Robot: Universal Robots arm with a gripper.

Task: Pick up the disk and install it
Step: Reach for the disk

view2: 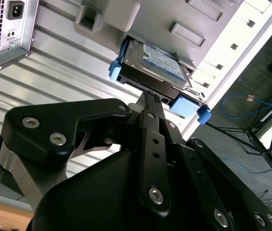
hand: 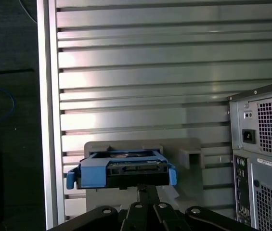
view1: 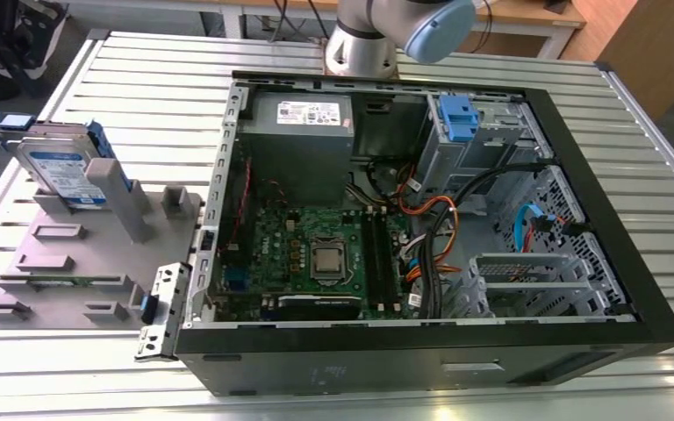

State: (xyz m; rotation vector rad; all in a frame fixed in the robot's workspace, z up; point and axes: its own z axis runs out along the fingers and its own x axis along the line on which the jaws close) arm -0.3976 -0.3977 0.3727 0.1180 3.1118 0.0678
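The disk [view1: 62,171] is a silver hard drive with a white-and-blue label and a blue bracket. It stands on edge in a grey holder [view1: 80,254] at the exterior view's left, beside the open computer case [view1: 431,342]. In both wrist views the disk [view2: 150,62] [hand: 121,168] lies beyond my gripper [view2: 148,96] [hand: 148,188], with its blue bracket end toward me. The black fingers are pressed together with nothing between them, and they stand apart from the disk. In the exterior view the arm [view1: 372,35] rises behind the case.
Inside the case are a grey power supply [view1: 302,118], a green motherboard [view1: 313,254] and a metal cage with a blue tab [view1: 460,118]. The case's rear panel [hand: 263,134] is close to the holder. The slatted metal table's edge [hand: 46,120] runs just past the disk, with floor and cables beyond.
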